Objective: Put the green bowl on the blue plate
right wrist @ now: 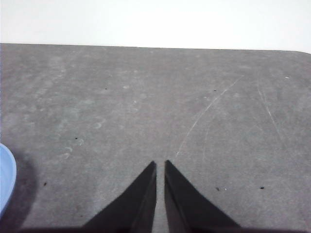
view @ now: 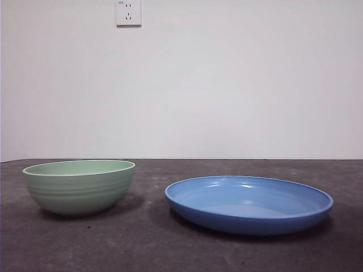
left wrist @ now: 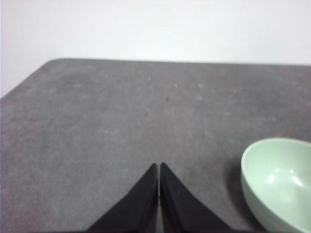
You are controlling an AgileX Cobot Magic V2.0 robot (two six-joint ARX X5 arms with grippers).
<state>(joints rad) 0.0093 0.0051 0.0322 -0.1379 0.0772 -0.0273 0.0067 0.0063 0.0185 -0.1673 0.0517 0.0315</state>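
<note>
The green bowl [view: 79,186] stands upright on the dark table at the left of the front view; part of it [left wrist: 279,182] shows in the left wrist view. To its right, apart from it, lies the blue plate [view: 248,204], with nothing on it; a sliver of its rim [right wrist: 6,182] shows in the right wrist view. My left gripper [left wrist: 159,167] hangs over bare table beside the bowl, jaws shut and holding nothing. My right gripper [right wrist: 160,165] is shut too, over bare table away from the plate. Neither arm appears in the front view.
The dark grey table [view: 181,255] ends at a white wall carrying a socket [view: 129,12]. The table's far edge and a rounded corner [left wrist: 48,63] show in the left wrist view.
</note>
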